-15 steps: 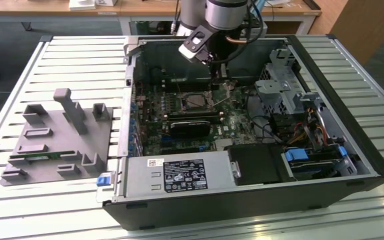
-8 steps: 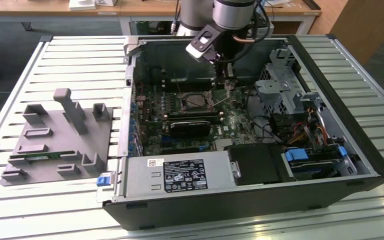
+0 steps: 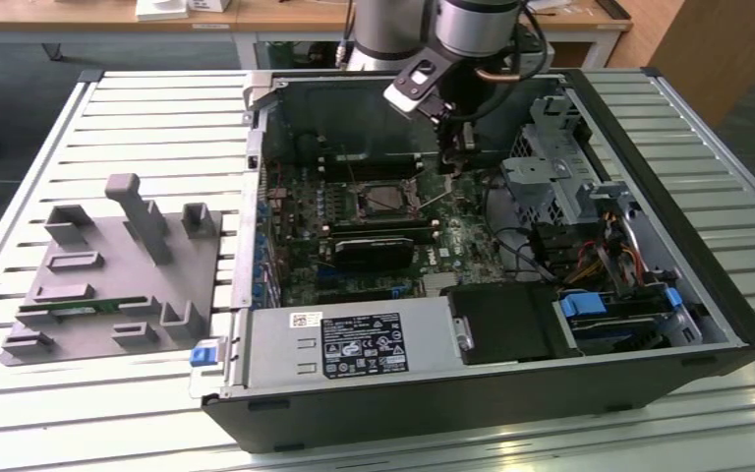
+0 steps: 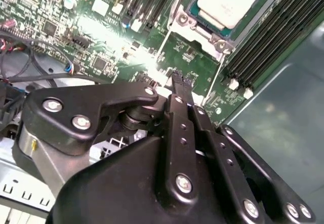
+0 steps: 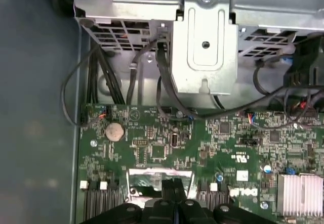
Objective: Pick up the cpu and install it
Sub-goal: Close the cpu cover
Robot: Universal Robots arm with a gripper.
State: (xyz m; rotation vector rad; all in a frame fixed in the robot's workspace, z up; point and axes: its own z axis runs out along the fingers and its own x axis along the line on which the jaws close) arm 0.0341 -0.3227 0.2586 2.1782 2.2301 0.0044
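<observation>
Exterior view: an opened computer case [image 3: 483, 393] is laid on its side on the slatted desk [image 3: 154, 118]. The arm is reached down into it, and the gripper [image 3: 454, 173] is held low over the motherboard [image 3: 351, 256], just to the exterior view's right of the socket.

The cpu [image 3: 385, 201] is found lying flat in that socket, not in the gripper. In the second wrist view its silvery top plate is seen square inside the metal retention frame [image 4: 195, 24], near the fingertips but apart from them.

The fingers [image 4: 176, 85] are pressed fully together, and nothing is seen held between them; the same closed pair is seen in the first wrist view, above the board.

The placing step is therefore judged done, with the securing of the chip in hand. A thin metal lever [image 3: 439, 200] seems to stand raised beside the socket, though whether the frame is latched cannot be told.

Any work at the socket from here is judged to call for a small, well-aimed motion. The memory slots [image 4: 273, 37] are crowded close against the frame, and the seated chip must not be shifted.
</observation>
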